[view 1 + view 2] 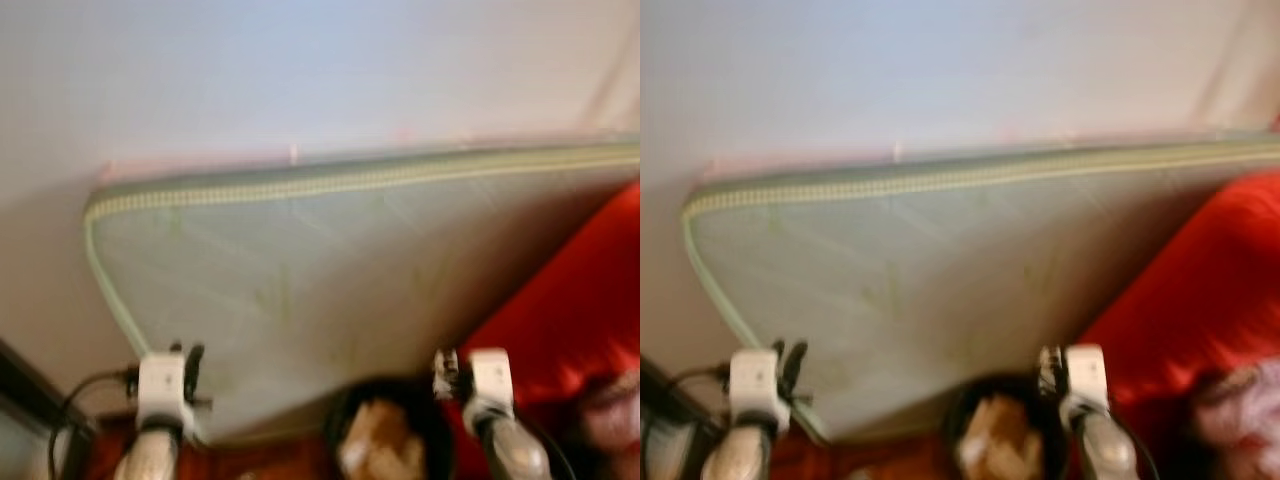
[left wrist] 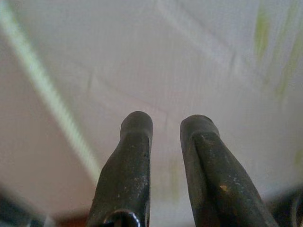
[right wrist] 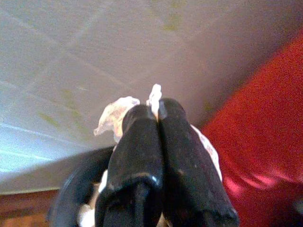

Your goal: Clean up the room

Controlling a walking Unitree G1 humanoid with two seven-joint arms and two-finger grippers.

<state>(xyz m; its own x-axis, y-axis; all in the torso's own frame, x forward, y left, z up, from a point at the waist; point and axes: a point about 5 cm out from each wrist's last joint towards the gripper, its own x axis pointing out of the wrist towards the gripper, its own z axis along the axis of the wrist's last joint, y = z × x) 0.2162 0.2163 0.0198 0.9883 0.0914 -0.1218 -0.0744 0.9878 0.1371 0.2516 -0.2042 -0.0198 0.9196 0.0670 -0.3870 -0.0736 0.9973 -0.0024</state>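
My right gripper (image 3: 158, 109) is shut on a crumpled white scrap of paper (image 3: 116, 116), which sticks out past its fingertips. It hangs over a black bin (image 3: 71, 189) that holds more crumpled paper (image 1: 380, 445). The bin (image 1: 345, 415) stands low in the middle of the eye views, between my two arms. My left gripper (image 2: 165, 124) is open with nothing between its fingers and points at the pale green mattress (image 1: 330, 280). In the left eye view the left gripper (image 1: 190, 362) sits at the mattress's lower corner, and the right gripper (image 1: 447, 372) is beside the bin.
The mattress leans on edge against a white wall (image 1: 300, 70). A red blanket (image 1: 570, 310) lies heaped on the right. Dark furniture (image 1: 30, 395) and a black cable (image 1: 80, 388) are at the lower left. The eye views are blurred.
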